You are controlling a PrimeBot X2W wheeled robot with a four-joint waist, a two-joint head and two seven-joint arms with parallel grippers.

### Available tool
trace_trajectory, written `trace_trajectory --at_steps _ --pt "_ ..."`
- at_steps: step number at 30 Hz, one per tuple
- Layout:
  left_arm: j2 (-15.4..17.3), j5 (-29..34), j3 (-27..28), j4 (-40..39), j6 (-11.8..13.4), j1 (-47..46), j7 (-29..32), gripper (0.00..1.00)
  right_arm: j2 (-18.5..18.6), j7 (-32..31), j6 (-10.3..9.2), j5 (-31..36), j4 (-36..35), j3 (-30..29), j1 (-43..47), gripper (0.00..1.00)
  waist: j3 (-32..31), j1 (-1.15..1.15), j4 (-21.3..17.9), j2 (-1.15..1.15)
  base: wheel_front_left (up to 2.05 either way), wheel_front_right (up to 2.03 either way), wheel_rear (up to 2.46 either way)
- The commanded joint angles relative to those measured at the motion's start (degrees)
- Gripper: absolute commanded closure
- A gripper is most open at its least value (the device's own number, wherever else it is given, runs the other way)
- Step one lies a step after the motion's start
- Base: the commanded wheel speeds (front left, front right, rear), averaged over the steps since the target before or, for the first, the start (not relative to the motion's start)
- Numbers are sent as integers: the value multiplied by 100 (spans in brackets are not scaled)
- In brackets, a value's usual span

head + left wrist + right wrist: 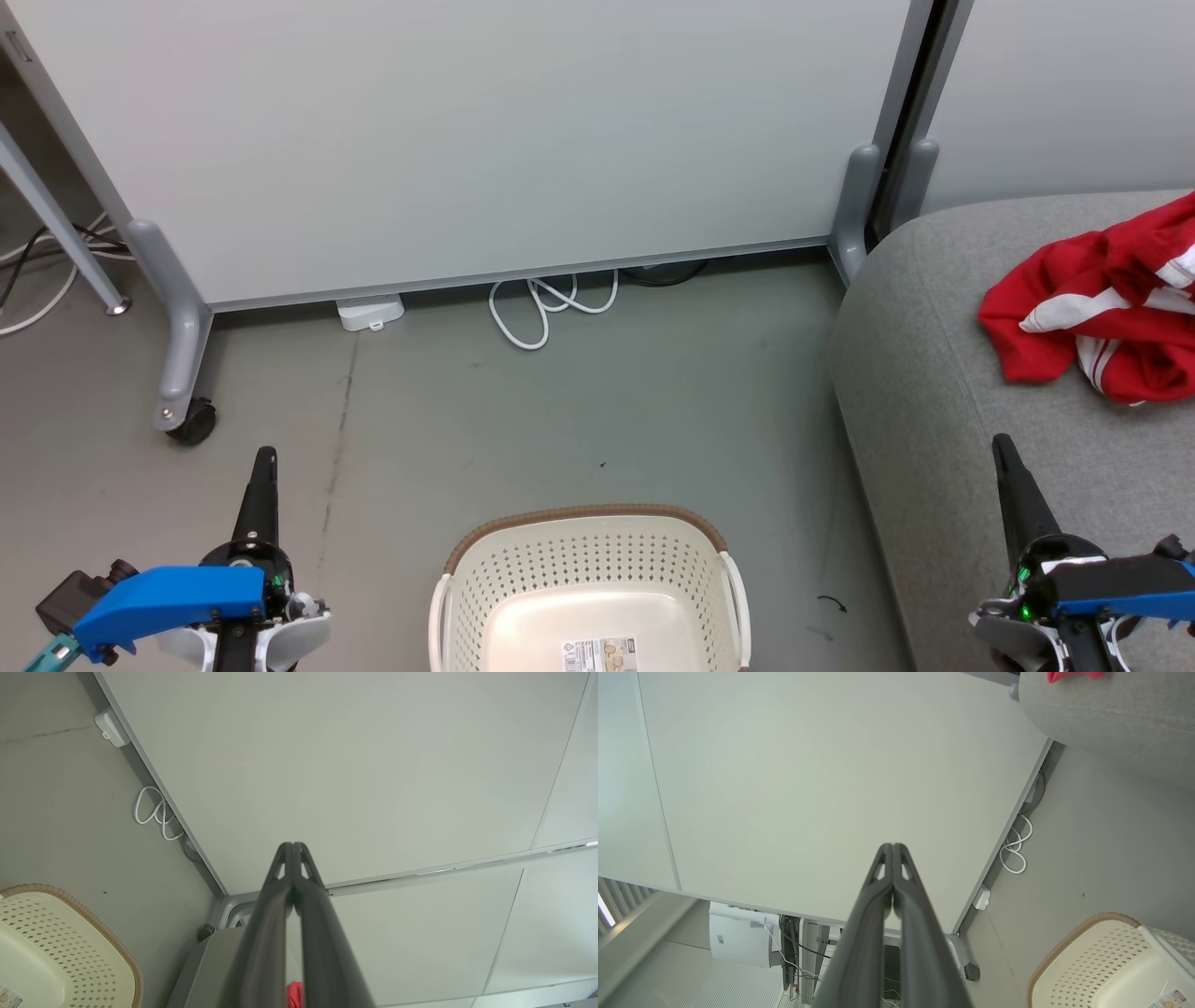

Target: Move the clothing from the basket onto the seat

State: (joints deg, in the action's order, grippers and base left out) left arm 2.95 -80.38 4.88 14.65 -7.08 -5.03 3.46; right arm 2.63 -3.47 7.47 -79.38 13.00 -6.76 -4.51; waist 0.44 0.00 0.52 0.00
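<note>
The red clothing with white stripes lies bunched on the grey seat at the right of the head view; slivers of red clothing show in both wrist views. On the floor at the bottom centre stands the cream basket, holding nothing but its paper label. My left gripper hangs shut left of the basket with nothing in it, its fingertips pressed together. Over the seat's front part my right gripper is likewise shut with nothing held, its fingertips touching.
A pale partition panel on castor feet closes off the back. A looped white cable and a small white box lie at its base. Grey floor spreads between panel, basket and seat.
</note>
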Motion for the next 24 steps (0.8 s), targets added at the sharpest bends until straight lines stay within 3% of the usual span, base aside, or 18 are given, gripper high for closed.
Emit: trace_trajectory --at_steps 1,24 --pt "1 -117 39 -52 -40 -109 45 100 37 -37 4 -134 -4 8 -116 100 -1 0 -2 0 0 0 0" --pt "-9 -1057 159 -69 -66 -147 290 100 41 -285 4 -1154 97 22 -191 100 -22 0 -43 0 0 0 0"
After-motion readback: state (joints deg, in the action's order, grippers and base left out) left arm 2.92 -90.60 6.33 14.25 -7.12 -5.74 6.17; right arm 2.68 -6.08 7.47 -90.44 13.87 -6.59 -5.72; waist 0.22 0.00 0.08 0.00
